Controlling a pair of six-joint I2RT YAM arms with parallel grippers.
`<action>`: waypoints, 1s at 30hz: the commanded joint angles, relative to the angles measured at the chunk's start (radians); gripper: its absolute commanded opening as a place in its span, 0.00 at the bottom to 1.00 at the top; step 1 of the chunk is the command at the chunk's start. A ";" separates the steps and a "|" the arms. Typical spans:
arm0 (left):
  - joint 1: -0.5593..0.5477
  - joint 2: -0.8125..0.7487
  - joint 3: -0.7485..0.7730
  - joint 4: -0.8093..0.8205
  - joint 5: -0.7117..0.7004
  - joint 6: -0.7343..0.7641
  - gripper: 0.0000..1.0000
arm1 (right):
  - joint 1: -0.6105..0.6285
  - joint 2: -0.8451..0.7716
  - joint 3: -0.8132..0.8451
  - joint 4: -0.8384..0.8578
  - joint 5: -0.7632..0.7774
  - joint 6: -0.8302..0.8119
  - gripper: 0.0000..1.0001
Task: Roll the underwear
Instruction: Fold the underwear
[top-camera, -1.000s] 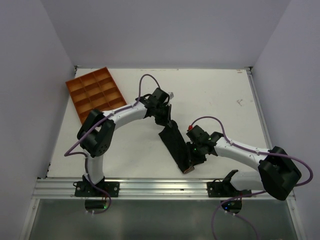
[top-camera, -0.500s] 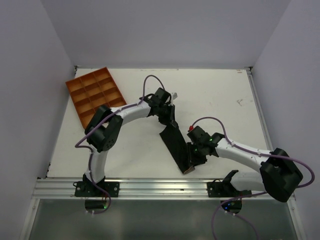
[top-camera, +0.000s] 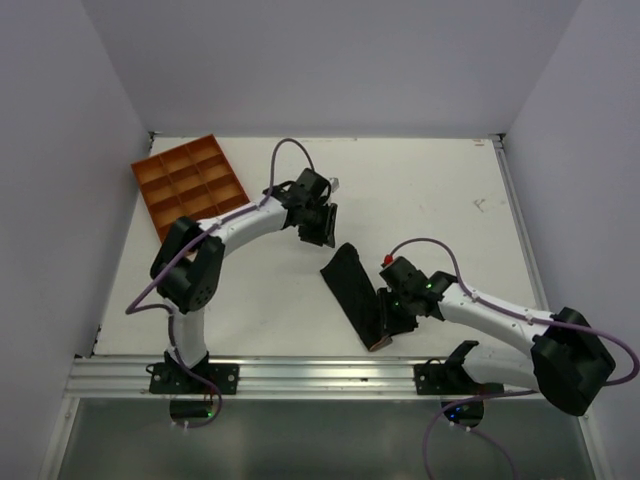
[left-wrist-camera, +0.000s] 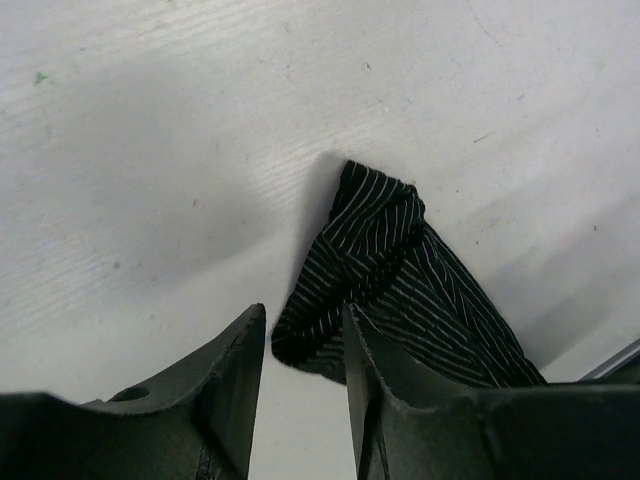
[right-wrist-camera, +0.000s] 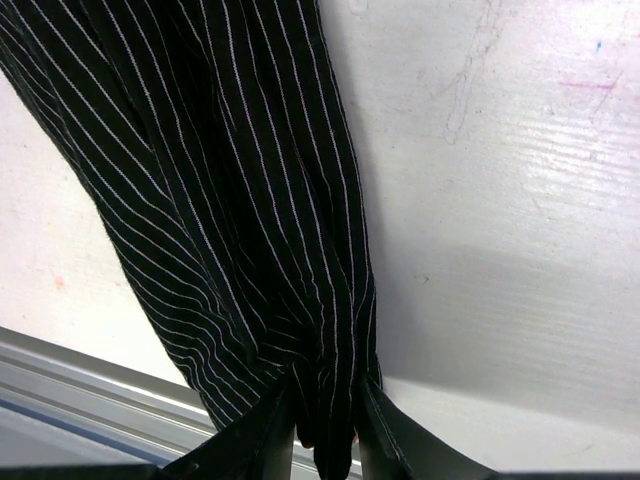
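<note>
The underwear (top-camera: 354, 290) is a black pinstriped strip lying slantwise on the white table, with a reddish-brown edge at its near end. My left gripper (top-camera: 321, 231) is open and empty, just beyond the strip's far end and apart from it. In the left wrist view, the gripper (left-wrist-camera: 303, 315) has its jaws apart with the underwear's far end (left-wrist-camera: 385, 250) lying folded ahead of them. My right gripper (top-camera: 386, 317) is shut on the strip's near right edge. In the right wrist view, the gripper (right-wrist-camera: 325, 392) pinches a bunch of the fabric (right-wrist-camera: 220, 190).
An orange compartment tray (top-camera: 190, 185) sits at the far left of the table. An aluminium rail (top-camera: 320, 375) runs along the near edge, close to the underwear's near end, and also shows in the right wrist view (right-wrist-camera: 80, 390).
My left gripper has let go of the underwear's far end and drawn back slightly to the left. That end now lies on the table. My right gripper keeps its hold.
</note>
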 joint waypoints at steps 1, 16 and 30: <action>0.003 -0.167 -0.073 0.026 -0.031 0.013 0.41 | 0.005 -0.039 -0.026 -0.047 0.023 0.034 0.34; -0.046 -0.197 -0.319 0.307 0.219 -0.065 0.31 | 0.005 -0.053 -0.051 0.139 0.033 0.126 0.33; 0.139 -0.262 -0.393 0.438 0.381 -0.060 0.17 | 0.005 0.326 0.198 0.346 0.020 0.304 0.30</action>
